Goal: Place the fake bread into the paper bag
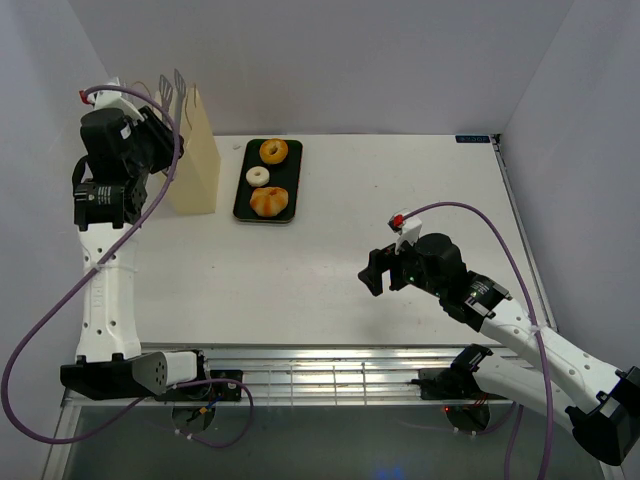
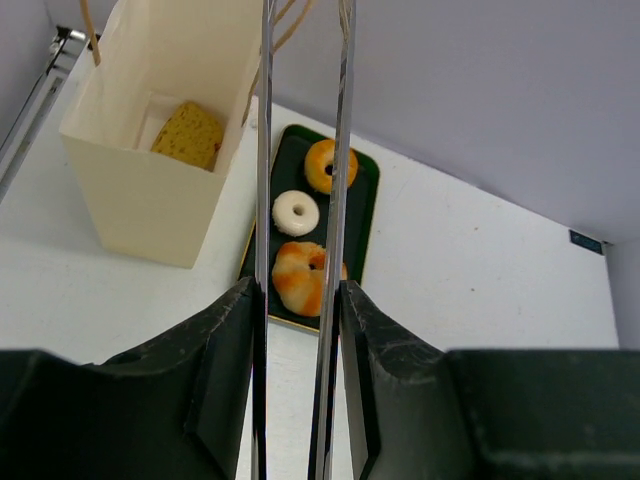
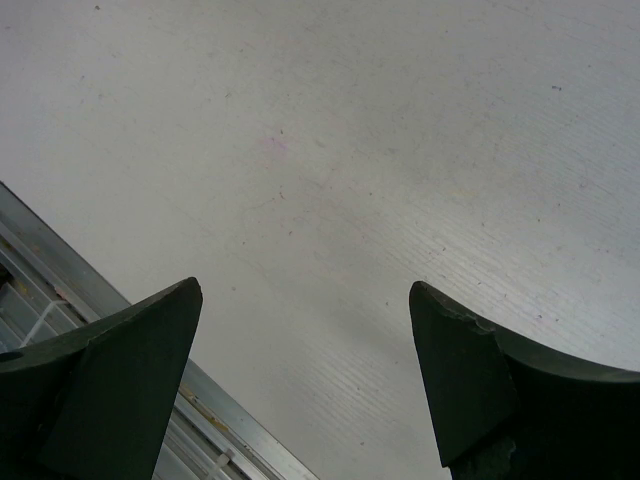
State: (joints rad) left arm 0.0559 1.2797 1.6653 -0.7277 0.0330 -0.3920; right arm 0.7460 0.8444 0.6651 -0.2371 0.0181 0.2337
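The paper bag [image 1: 196, 150] stands upright at the far left, open at the top. In the left wrist view the bag [image 2: 140, 205] holds the flat tan piece [image 2: 188, 135]. The orange-brown ring [image 1: 273, 151], white ring [image 1: 259, 176] and golden bun [image 1: 269, 201] lie on the black tray [image 1: 242, 200]; the left wrist view shows them too [image 2: 322, 165], [image 2: 296, 212], [image 2: 299, 279]. My left gripper [image 1: 158, 122] is raised beside the bag and shut on metal tongs [image 2: 264, 150], whose empty blades reach over the bag. My right gripper [image 1: 374, 271] is open and empty, low over bare table.
The tray [image 2: 367, 185] sits just right of the bag. A metal rail [image 3: 120, 330] runs along the table's near edge, below my right gripper [image 3: 305, 300]. White walls close in the back and both sides.
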